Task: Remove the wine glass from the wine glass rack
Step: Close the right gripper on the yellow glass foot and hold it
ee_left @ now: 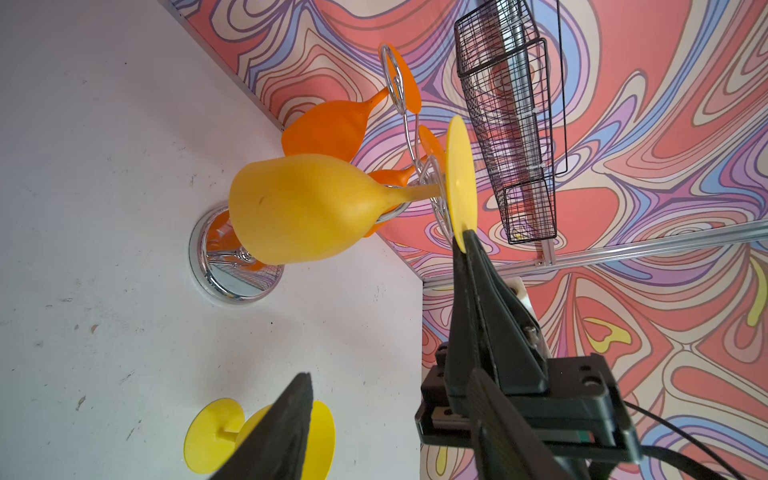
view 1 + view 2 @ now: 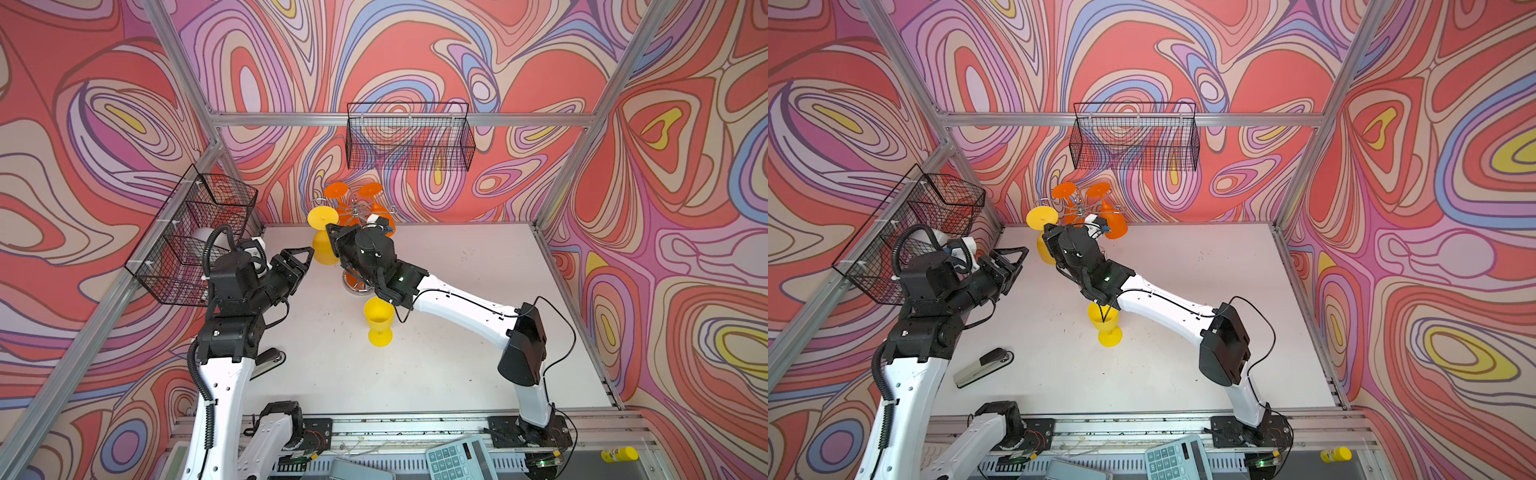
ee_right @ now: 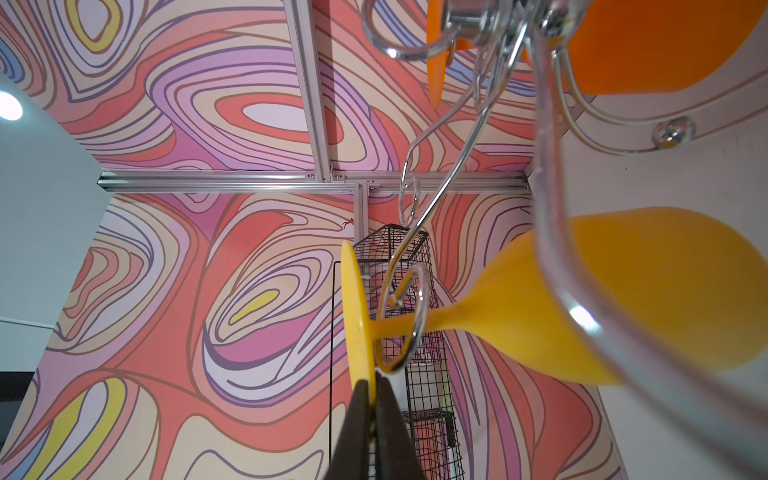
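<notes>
The chrome wine glass rack (image 2: 360, 212) stands at the back of the table on a round mirrored base (image 1: 232, 282). A yellow wine glass (image 2: 324, 248) hangs upside down from one hook (image 3: 409, 316), with its flat foot (image 3: 355, 316) above the wire. My right gripper (image 3: 372, 384) is shut on the rim of that foot, as both top views (image 2: 331, 229) (image 2: 1047, 229) and the left wrist view (image 1: 467, 239) show. Orange glasses (image 2: 337, 191) hang on other hooks. My left gripper (image 2: 305, 262) (image 1: 390, 378) hovers open to the left of the rack, holding nothing.
A second yellow wine glass (image 2: 378, 320) stands upright on the table under my right forearm. A stapler (image 2: 982, 368) lies at the front left. Black mesh baskets hang on the back wall (image 2: 409, 137) and the left wall (image 2: 195, 241). A calculator (image 2: 457, 457) lies beyond the front rail.
</notes>
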Controlling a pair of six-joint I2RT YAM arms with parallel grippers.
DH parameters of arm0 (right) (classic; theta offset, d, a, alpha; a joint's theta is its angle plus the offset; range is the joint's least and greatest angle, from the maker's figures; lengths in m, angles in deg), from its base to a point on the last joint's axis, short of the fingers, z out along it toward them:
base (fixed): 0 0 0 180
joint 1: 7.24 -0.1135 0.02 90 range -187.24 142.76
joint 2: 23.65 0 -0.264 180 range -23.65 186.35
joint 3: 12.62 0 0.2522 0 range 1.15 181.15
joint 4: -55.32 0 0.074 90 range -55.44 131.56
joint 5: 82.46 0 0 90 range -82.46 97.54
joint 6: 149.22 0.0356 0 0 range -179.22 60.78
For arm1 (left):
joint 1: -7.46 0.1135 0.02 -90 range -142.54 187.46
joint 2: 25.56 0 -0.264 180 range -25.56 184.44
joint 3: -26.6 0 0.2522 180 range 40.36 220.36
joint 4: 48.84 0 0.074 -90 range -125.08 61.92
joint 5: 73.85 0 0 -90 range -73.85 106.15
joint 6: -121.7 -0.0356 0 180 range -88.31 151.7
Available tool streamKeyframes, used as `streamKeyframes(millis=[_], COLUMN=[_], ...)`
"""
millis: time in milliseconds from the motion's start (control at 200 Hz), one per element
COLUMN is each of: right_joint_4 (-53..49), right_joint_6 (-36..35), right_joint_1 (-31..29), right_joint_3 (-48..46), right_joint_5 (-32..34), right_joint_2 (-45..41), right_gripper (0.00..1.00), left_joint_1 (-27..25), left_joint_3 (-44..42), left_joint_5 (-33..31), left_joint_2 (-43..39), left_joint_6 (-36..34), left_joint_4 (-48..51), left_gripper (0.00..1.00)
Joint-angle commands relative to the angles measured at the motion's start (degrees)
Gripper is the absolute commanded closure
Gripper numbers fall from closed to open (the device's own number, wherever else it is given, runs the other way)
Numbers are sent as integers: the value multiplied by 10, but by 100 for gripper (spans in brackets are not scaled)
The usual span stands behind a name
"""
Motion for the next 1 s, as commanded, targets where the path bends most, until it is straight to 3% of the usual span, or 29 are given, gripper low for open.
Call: streamKeyframes(millis=[0,992], right_joint_4=[10,55], right_joint_6=[2,8], right_joint_1=[9,27], right_joint_3=[14,-83], right_joint_5=[13,50], right_joint_2=[11,-52], right_gripper=[100,100], left_joint_1=[5,6], left_joint_3=[-9,-6], left_joint_5=[15,18], left_joint_2=[-8,-14], left_joint_6=[8,7], left_joint_4=[-19,-10], left_gripper=[40,41])
